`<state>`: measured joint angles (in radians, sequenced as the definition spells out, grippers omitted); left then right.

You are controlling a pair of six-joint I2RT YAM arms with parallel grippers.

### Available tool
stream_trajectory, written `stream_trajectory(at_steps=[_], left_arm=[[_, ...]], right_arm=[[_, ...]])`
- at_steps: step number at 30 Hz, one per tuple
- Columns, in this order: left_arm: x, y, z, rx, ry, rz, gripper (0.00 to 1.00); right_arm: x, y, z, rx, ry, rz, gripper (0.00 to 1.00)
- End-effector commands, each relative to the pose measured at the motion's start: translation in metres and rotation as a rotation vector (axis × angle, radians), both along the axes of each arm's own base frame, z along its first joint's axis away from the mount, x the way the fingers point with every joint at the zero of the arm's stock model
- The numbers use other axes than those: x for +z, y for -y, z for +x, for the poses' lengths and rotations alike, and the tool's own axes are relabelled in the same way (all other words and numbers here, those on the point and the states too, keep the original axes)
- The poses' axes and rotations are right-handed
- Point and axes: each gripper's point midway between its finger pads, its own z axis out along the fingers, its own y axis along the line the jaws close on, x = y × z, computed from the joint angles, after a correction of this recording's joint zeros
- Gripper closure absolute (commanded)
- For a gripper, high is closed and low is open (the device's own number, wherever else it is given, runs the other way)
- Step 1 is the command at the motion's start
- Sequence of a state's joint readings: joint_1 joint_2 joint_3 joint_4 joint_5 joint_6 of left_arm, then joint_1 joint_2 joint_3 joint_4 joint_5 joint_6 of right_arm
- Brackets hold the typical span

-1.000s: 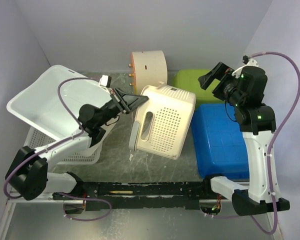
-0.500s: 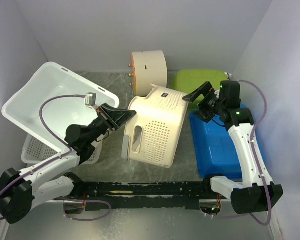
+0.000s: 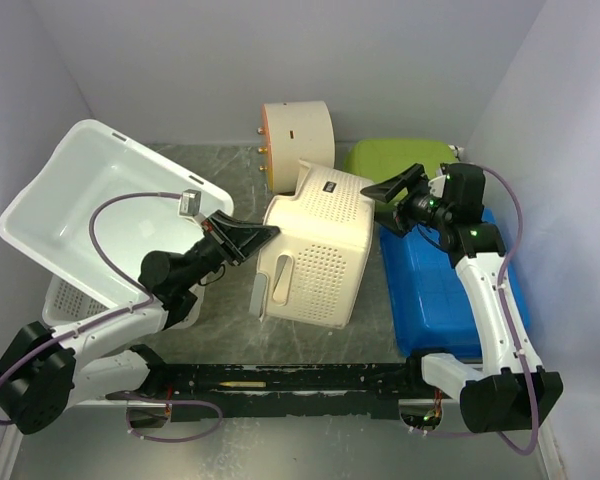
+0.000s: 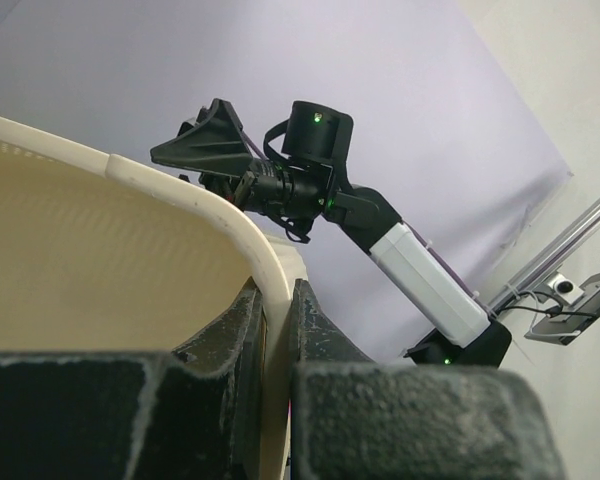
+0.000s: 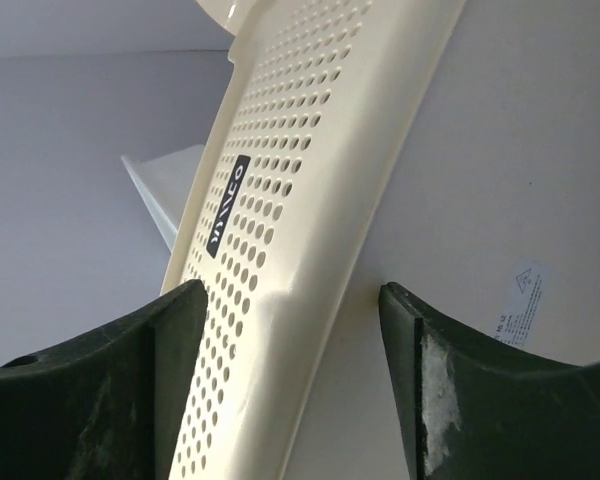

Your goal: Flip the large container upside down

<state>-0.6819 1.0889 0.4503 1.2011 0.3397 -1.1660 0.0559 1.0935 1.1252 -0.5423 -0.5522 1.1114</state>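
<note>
left end effector (image 3: 268,232) is clamped on the rim of the large container (image 3: 320,255), which we see tipped on its side at mid counter (image 3: 380,335), mouth facing left. right end effector (image 3: 388,190) stands apart, straddling its base edge. we judge it half turned; rolling the mouth down remains.

Cream perforated container (image 3: 315,255) — blue tub (image 3: 440,290), green box (image 3: 390,157).

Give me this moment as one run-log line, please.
left jaws: shut on basket rim | right jaws: open, astride basket's base edge | basket: tipped sideways, not yet upside down
</note>
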Motion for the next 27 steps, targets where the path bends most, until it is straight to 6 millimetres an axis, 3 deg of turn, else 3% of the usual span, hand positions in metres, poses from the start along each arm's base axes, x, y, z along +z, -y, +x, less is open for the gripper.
stream_trajectory(at_steps=[1,6,15,27], left_arm=[[-0.024,0.017,0.003,-0.017,-0.061,0.07,0.93],[-0.034,0.033,-0.004,-0.054,-0.064,0.124,0.93],[-0.053,0.049,-0.011,-0.085,-0.081,0.175,0.93],[-0.089,0.076,-0.033,-0.172,-0.076,0.28,0.93]], right_arm=[[0.033,-0.005,-0.005,0.027,0.106,0.058,0.36],[0.05,0.002,-0.007,0.0,0.164,0.021,0.54],[0.076,-0.003,-0.014,0.041,0.248,0.037,0.72],[0.107,-0.004,-0.023,0.067,0.366,0.011,0.8]])
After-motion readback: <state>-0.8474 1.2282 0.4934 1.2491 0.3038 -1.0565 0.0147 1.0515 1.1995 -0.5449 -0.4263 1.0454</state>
